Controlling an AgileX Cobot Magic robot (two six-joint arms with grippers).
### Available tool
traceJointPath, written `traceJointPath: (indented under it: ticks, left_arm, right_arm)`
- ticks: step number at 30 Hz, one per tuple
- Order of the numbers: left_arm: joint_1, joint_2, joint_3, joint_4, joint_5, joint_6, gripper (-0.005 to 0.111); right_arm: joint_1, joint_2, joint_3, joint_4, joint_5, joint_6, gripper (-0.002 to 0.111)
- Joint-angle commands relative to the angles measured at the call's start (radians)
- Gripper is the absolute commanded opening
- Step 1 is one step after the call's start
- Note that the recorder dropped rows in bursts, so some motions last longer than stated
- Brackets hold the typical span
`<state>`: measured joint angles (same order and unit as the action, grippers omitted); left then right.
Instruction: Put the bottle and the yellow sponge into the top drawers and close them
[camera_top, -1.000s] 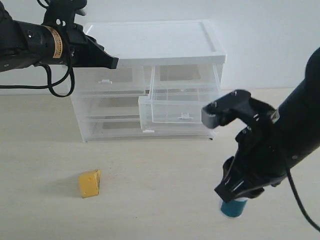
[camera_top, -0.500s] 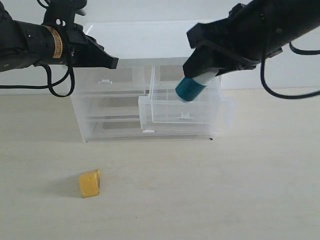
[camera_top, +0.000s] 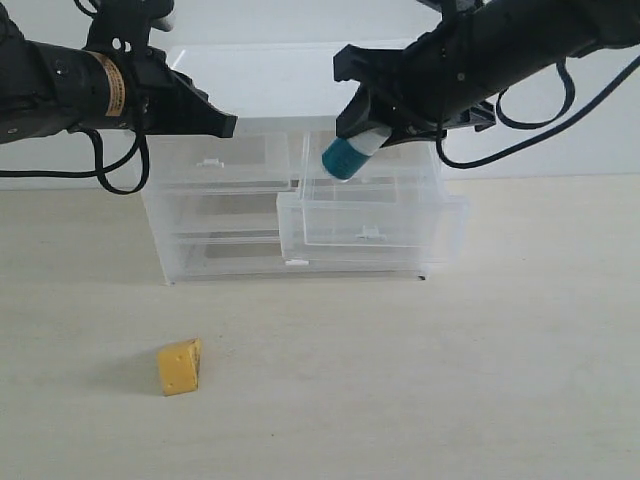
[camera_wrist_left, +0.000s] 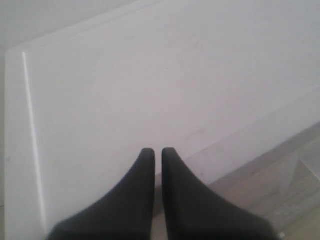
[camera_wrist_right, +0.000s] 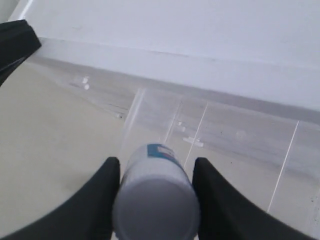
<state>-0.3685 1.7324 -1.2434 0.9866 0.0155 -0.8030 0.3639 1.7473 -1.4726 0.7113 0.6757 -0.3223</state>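
My left claw (camera_top: 228, 125) hangs empty, its black fingers pressed together, over the front edge of the cabinet's flat white top (camera_top: 310, 80). Just beneath it is the closed half-width translucent plastic drawer (camera_top: 215, 165). Well below that claw and nearer the camera, the small yellow wedge-shaped porous sponge (camera_top: 180, 367) lies alone on the pale beige table (camera_top: 450, 380). I expect the sponge to be very light and soft, grippy rather than slick. I would take it across its two broad flat faces with a gentle squeeze, since it will squash.

My right claw (camera_top: 378, 125) is pinching the small cylindrical bottle with the dark teal body (camera_top: 348, 157) by its sides, up at the white end. The bottle is tilted, and its teal end sticks out past the fingertips, pointing down. It seems to hang above the near-left part of the pulled-out clear top drawer (camera_top: 370, 197), apart from its rim. I judge the bottle stiff, smooth and light. Being round, it is likely to roll or bounce, so it wants a low release inside the walls.
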Motion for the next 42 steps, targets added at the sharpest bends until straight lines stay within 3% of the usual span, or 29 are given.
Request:
traceJointPath:
  ticks: [1, 8, 10, 20, 23, 24, 28, 31, 34, 42]
  left_arm:
    - [-0.005, 0.001, -0.006, -0.002, 0.004, -0.008, 0.004]
    - [-0.005, 0.001, -0.006, -0.002, 0.004, -0.008, 0.004]
    - [-0.005, 0.001, -0.006, -0.002, 0.004, -0.008, 0.004]
    - [-0.005, 0.001, -0.006, -0.002, 0.004, -0.008, 0.004]
    - [-0.005, 0.001, -0.006, -0.002, 0.004, -0.008, 0.004]
    - [-0.005, 0.001, -0.006, -0.002, 0.004, -0.008, 0.004]
    - [-0.005, 0.001, -0.006, -0.002, 0.004, -0.008, 0.004]
    - [-0.005, 0.001, -0.006, -0.002, 0.004, -0.008, 0.004]
    - [-0.005, 0.001, -0.006, -0.002, 0.004, -0.008, 0.004]
    - [-0.005, 0.001, -0.006, -0.002, 0.004, -0.008, 0.004]
  right_arm:
    - [-0.006, 0.032, -0.008, 0.01, -0.025, -0.003, 0.007]
    - [-0.006, 0.049, -0.008, 0.012, -0.048, -0.025, 0.053]
    - [-0.006, 0.049, -0.008, 0.007, -0.063, -0.028, 0.061]
    - [-0.006, 0.004, -0.008, -0.106, -0.059, -0.092, 0.063]
    - [-0.006, -0.052, -0.008, -0.094, 0.012, -0.201, 0.054]
    - [-0.006, -0.07, -0.006, -0.094, 0.074, -0.269, 0.039]
    - [-0.003, -0.071, -0.006, -0.041, 0.192, -0.388, 0.001]
    - [0.06, -0.062, -0.006, 0.05, 0.234, -0.532, 0.0]
    - [0.116, -0.06, -0.006, 0.017, 0.135, -0.551, 0.0]
    - [0.116, -0.008, -0.006, 0.031, 0.001, -0.553, 0.0]
